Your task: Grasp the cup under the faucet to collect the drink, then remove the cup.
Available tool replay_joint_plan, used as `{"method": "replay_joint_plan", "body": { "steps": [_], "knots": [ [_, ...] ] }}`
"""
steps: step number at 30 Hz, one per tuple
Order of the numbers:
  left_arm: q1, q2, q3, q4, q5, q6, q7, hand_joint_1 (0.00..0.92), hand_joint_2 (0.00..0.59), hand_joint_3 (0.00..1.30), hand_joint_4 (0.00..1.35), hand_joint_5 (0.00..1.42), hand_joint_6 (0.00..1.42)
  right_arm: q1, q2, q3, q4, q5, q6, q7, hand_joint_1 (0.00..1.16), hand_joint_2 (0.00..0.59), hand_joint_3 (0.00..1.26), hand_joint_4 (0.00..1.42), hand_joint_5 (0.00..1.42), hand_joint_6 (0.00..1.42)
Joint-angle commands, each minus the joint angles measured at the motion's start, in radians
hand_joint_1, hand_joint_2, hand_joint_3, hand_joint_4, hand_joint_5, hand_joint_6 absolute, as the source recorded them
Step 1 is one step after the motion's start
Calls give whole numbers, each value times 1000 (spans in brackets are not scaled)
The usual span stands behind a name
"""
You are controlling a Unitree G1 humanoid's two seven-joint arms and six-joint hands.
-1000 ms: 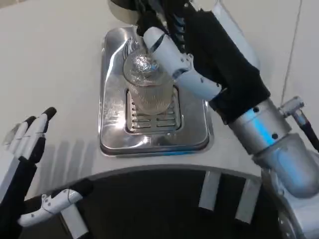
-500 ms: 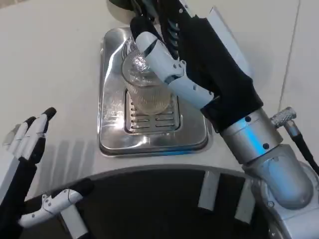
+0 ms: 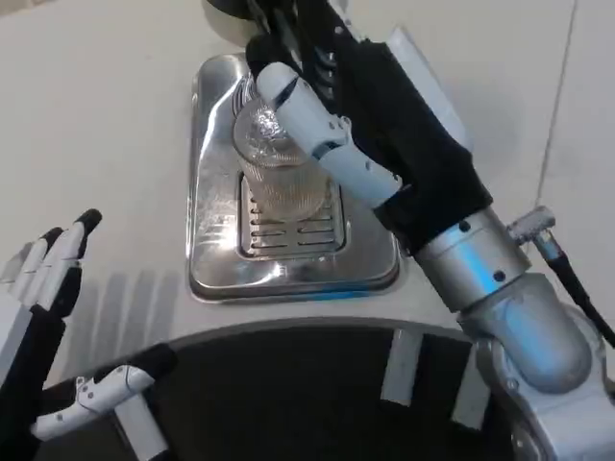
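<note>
Since a second ago, the right arm has slid toward the upper left of the view, but the cup has stayed in the same place on the tray. The left robot hand has stayed where it was.

A clear ribbed cup [image 3: 277, 173] stands upright on the slotted grille of a shiny metal drip tray [image 3: 216, 259], toward the tray's far end. The tray sits on a white worktop [image 3: 96, 125]. The right robot hand [image 3: 322, 134] reaches in from the right, its black palm and sleeve beside the cup. One white finger lies across the cup's near side and dark fingers reach past it, but the robot hand is open and not holding the cup. A dark rounded part [image 3: 231, 14] of the dispenser shows at the top edge, just above the cup; the spout itself is hidden by the robot hand.

The left robot hand [image 3: 43, 298] hovers at the lower left, well apart from the tray, fingers spread and straight, holding nothing. A dark curved surface [image 3: 288, 394] of the robot's body fills the bottom of the view.
</note>
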Motion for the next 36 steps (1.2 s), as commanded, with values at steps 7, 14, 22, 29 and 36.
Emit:
{"method": "replay_joint_plan", "body": {
  "steps": [7,14,22,29,36],
  "knots": [
    [-2,-12,10,42,-9,-34,25,0,70,0,0,0,0,-105,-72,86,-49,-101,148,86,77,502,0,0,0,0],
    [-20,-17,6,64,-7,-39,35,0,67,0,0,0,0,-182,-160,205,-143,-334,268,165,0,504,0,0,0,0],
    [-60,-36,-6,76,22,-26,61,0,56,0,0,0,0,-179,-171,291,-206,-610,387,234,0,532,0,0,0,0],
    [-146,-54,-30,142,14,-32,84,87,45,0,0,0,0,-119,-149,311,-254,-715,386,264,0,550,0,0,0,0],
    [-267,-73,-80,249,14,-63,118,186,47,0,0,0,0,-108,-133,322,-258,-788,380,316,0,554,0,0,0,0]
  ]
}}
